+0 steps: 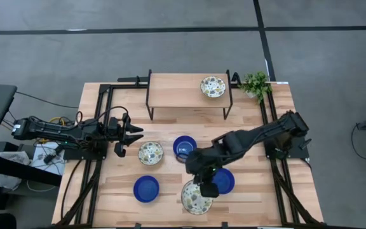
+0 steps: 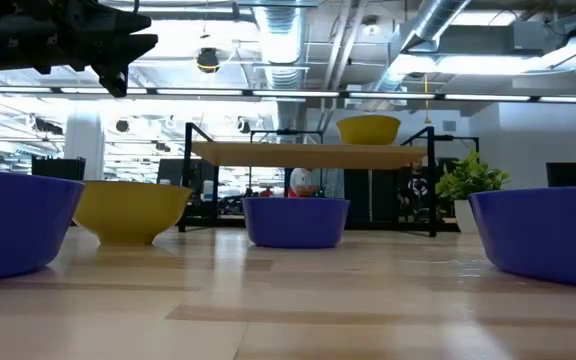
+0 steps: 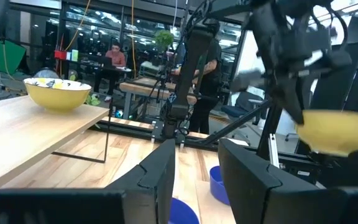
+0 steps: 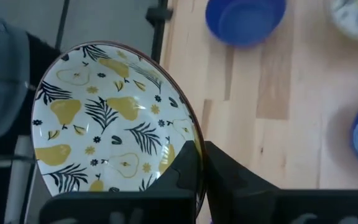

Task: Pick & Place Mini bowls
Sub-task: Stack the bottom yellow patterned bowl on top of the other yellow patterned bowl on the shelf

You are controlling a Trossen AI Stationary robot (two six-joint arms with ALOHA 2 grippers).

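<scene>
My right gripper (image 1: pixel 207 189) is shut on a cream bowl with a yellow and dark leaf pattern (image 1: pixel 196 199), near the table's front edge. The right wrist view (image 4: pixel 114 130) shows the bowl's inside. Another patterned bowl (image 1: pixel 213 86) stands on the wooden shelf (image 1: pixel 176 92). A third (image 1: pixel 150 153) stands on the table. Three blue bowls (image 1: pixel 184 147) (image 1: pixel 146 189) (image 1: pixel 226 181) stand around it. My left gripper (image 1: pixel 134 135) is open and empty over the table's left side; it also shows in the left wrist view (image 3: pixel 197 180). My right gripper holds the patterned bowl by its rim (image 4: pixel 194 140), on the bowl's far right side. One finger (image 4: pixel 182 171) is inside the bowl and one (image 4: pixel 229 174) is outside. The fingers come from above. In the left wrist view the bowl (image 3: pixel 340 130) hangs clear of the table.
A small green plant (image 1: pixel 256 84) stands at the far right corner. The shelf's black legs (image 1: pixel 149 102) stand on the far half of the table. Black arm frames (image 1: pixel 94 127) run along both side edges. One person sits and another stands in the room behind.
</scene>
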